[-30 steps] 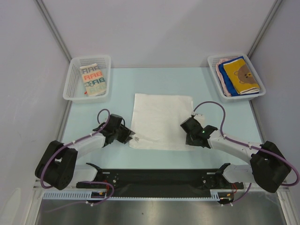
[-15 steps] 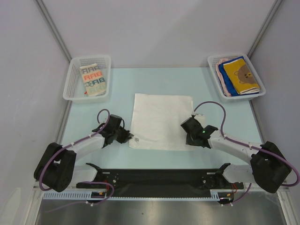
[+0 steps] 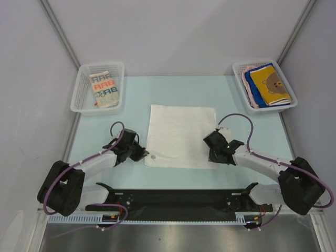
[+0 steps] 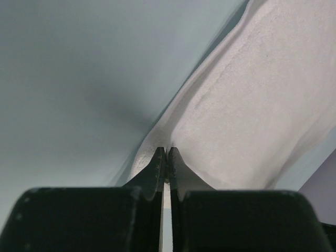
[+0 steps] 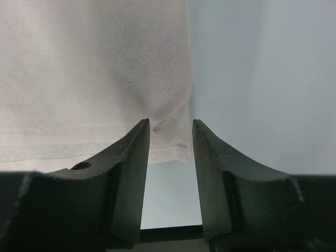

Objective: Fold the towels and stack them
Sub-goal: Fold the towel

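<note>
Pinching the near-left corner of the plain white rectangular cloth towel [image 3: 181,135] lying flat on the pale blue bench [image 3: 178,89], the left jaws could lose their thin bite, while the right jaws, parted astride the near-right corner, risk a lopsided lift.

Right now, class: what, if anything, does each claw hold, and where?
Left claw pinches the white towel by its near-left corner; right claw holds nothing, open around the near-right corner.
</note>
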`<state>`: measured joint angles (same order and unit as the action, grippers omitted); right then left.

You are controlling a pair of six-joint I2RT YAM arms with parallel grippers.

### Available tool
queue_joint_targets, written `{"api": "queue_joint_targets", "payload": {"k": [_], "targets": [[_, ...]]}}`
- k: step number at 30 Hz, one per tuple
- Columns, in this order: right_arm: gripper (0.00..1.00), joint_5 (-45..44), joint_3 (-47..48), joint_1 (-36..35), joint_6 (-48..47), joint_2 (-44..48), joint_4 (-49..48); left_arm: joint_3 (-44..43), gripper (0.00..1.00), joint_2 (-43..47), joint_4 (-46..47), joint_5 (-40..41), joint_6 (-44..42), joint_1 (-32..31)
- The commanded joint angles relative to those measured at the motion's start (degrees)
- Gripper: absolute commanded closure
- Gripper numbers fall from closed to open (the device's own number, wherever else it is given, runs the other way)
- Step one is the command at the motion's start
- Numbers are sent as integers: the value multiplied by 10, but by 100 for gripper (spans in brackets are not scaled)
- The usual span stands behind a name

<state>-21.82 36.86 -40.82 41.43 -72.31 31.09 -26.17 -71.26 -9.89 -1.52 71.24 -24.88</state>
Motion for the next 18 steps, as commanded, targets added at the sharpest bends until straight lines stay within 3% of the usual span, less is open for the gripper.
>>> {"api": "queue_joint_targets", "payload": {"k": [1, 5, 14, 18], "targets": [[57, -15, -8, 10, -6, -4, -16, 4, 99, -5, 20, -5, -25, -4], [59, -11, -16, 23, -12, 8, -13, 4, 100, -11, 22, -6, -33, -4], [81, -10, -25, 32, -12, 29, -2, -1, 100, -14, 23, -6, -41, -4], [84, -5, -28, 32, -11, 28, -7, -2, 100, -19, 26, -8, -44, -4]]}}
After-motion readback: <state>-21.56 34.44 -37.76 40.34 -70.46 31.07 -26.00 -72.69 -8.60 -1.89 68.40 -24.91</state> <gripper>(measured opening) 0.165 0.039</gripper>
